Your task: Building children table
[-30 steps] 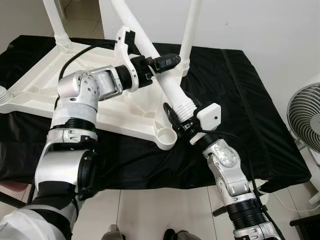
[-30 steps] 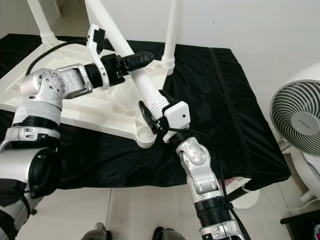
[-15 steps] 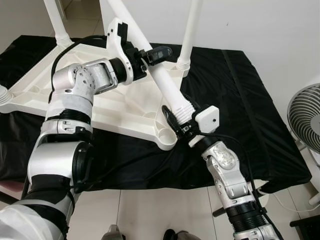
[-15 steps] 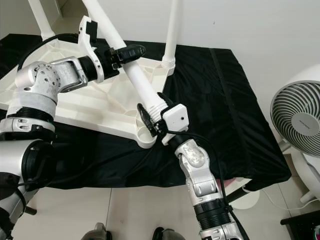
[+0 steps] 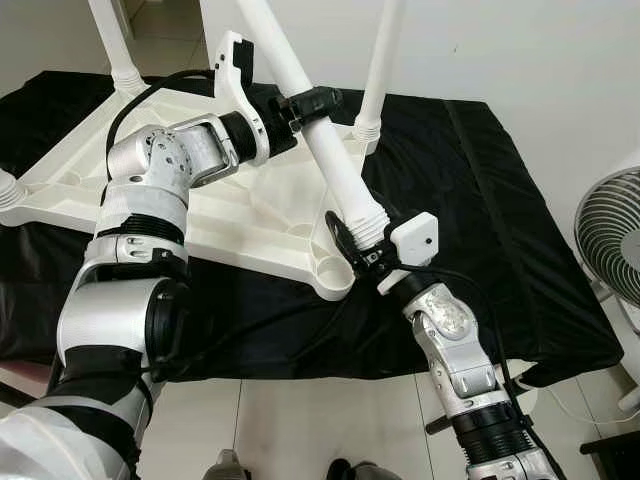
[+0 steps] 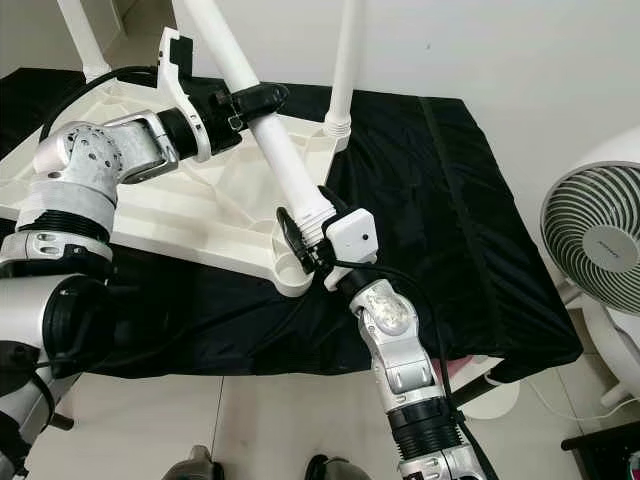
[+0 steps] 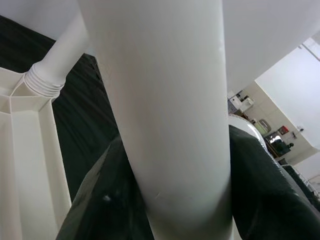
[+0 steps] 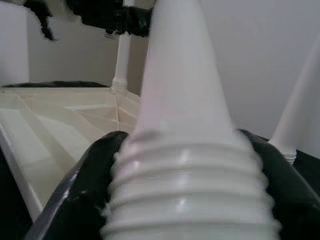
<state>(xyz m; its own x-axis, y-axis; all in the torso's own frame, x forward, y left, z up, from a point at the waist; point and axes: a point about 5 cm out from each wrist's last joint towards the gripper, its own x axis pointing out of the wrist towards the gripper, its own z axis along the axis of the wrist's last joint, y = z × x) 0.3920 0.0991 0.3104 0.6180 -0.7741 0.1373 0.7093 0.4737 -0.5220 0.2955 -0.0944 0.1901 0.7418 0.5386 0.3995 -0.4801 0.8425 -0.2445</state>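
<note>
Now your table leg (image 5: 325, 150) stands steeper than before, the left gripper (image 5: 312, 101) clamped mid-shaft, the right gripper (image 5: 352, 243) clamped round its threaded end above the tabletop (image 5: 240, 215) corner socket (image 5: 328, 272).

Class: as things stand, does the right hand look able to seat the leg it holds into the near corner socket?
Probably no. The right hand grips the leg at its threaded end, just above the open socket; the hand itself is in the way.
</note>
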